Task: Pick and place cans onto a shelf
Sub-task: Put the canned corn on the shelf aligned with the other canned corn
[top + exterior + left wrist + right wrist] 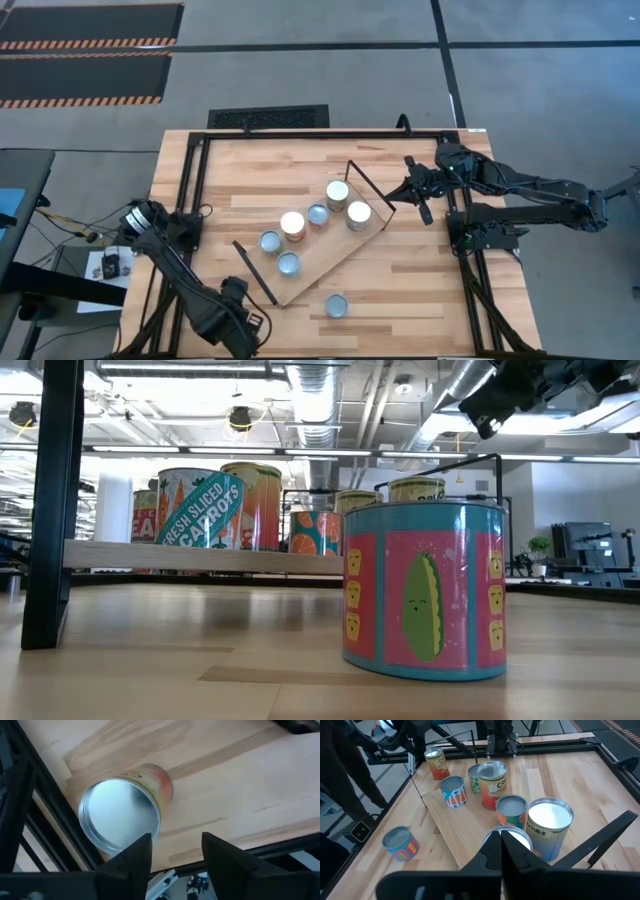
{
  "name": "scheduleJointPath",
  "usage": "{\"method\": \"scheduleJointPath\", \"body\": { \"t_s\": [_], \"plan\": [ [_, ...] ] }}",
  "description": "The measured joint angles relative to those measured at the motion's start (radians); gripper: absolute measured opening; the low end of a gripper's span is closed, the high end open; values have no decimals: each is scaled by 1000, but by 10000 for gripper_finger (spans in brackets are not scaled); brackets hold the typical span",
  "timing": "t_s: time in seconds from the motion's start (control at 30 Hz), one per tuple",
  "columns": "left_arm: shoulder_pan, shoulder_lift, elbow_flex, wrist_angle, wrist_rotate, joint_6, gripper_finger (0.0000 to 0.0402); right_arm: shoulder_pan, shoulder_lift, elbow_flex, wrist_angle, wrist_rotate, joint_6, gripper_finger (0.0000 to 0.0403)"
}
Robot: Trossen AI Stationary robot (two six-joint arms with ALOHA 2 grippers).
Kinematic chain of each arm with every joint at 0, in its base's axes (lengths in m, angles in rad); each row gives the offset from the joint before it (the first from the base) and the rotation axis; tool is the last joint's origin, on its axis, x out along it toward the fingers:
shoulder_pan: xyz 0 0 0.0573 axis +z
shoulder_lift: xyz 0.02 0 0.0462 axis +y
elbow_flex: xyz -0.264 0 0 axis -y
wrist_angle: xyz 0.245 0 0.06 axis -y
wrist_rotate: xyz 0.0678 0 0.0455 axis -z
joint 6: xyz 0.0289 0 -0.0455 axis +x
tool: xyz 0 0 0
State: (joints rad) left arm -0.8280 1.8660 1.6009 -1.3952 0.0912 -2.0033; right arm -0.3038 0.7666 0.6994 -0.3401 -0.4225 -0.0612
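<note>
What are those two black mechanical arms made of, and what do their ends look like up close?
Both arms are dark, nearly black, built from jointed tubular segments. The left arm has a round joint with a pale ring at its base and thin cables trailing off beside it. The right arm is slim, with blocky joints. Each ends in two flat, wedge-shaped matte black fingers.

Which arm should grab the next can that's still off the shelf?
Left. Its open gripper hangs just short of a loose orange-sided can by the table's edge. The right gripper is shut, out past the other end of the shelf.
</note>
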Motion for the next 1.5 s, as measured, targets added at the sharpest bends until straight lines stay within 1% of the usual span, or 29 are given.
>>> {"method": "scheduleJointPath", "body": {
  "t_s": [0.17,0.33,0.43,0.5,0.57,0.77,0.83,0.97,1.17,1.27,1.4,1.5],
  "plan": [
    [0,0,-54,2,51,-19,165,0,0,0,0,0,0,8],
    [0,0,-116,61,60,-4,165,0,0,0,0,0,0,8],
    [1,-9,-140,90,63,3,155,0,0,0,-1,0,6,8],
    [1,-9,-144,89,64,-3,140,0,0,0,-1,0,7,8],
    [1,-8,-144,78,66,-2,116,0,0,0,-1,0,8,8],
    [1,-6,-139,75,57,57,20,0,0,0,0,0,8,8],
    [1,-6,-133,74,52,79,8,0,0,0,0,0,8,8],
    [3,2,-97,45,43,146,2,0,0,0,0,0,9,8],
    [-3,4,-11,4,-15,203,0,0,0,0,0,10,38,8],
    [-10,3,37,-5,-46,210,0,0,0,0,0,31,79,8],
    [-36,2,118,-7,-109,237,0,0,0,0,-1,35,97,8],
    [-76,2,198,9,-213,289,0,0,0,0,-1,35,117,8]
  ]
}}
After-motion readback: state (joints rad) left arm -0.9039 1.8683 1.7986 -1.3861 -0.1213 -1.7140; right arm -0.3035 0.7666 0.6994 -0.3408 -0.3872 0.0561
